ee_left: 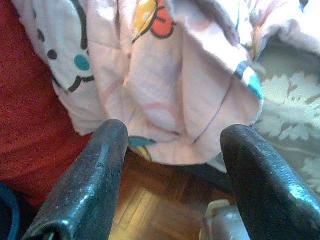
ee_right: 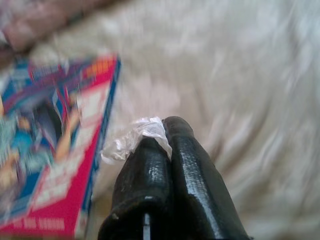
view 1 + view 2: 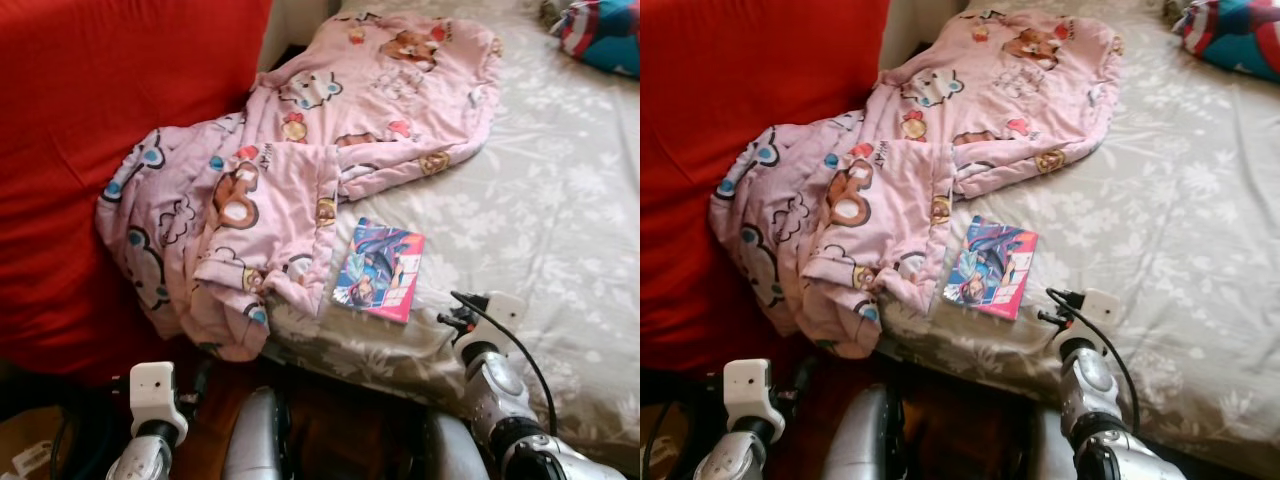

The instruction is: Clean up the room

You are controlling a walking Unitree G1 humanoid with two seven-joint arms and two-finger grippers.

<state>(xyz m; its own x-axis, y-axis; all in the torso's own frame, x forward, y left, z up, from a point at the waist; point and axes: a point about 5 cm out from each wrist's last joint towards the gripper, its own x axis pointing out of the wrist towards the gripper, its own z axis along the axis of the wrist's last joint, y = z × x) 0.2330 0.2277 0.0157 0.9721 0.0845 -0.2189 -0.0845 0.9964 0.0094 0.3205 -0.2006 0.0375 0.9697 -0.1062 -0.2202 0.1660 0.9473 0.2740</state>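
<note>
A pink cartoon-print blanket (image 3: 300, 170) lies crumpled across the left of the bed and hangs over its near edge. A colourful comic book (image 3: 380, 268) lies flat on the grey floral sheet (image 3: 540, 200) just beside it. In the right wrist view my right gripper (image 2: 167, 132) is shut on a small scrap of clear plastic (image 2: 132, 140), low over the sheet beside the comic book (image 2: 50, 150). In the left wrist view my left gripper (image 1: 172, 137) is open, just short of the blanket's hanging corner (image 1: 170, 85), above wooden floor (image 1: 155, 210). My right arm (image 3: 490, 370) reaches up at the bed's edge.
A large red fabric surface (image 3: 90, 120) rises along the left of the bed. A blue and red patterned cushion (image 3: 605, 35) lies at the bed's far right. My left arm (image 3: 155, 395) sits low by the bed's corner, with dark cables beside it.
</note>
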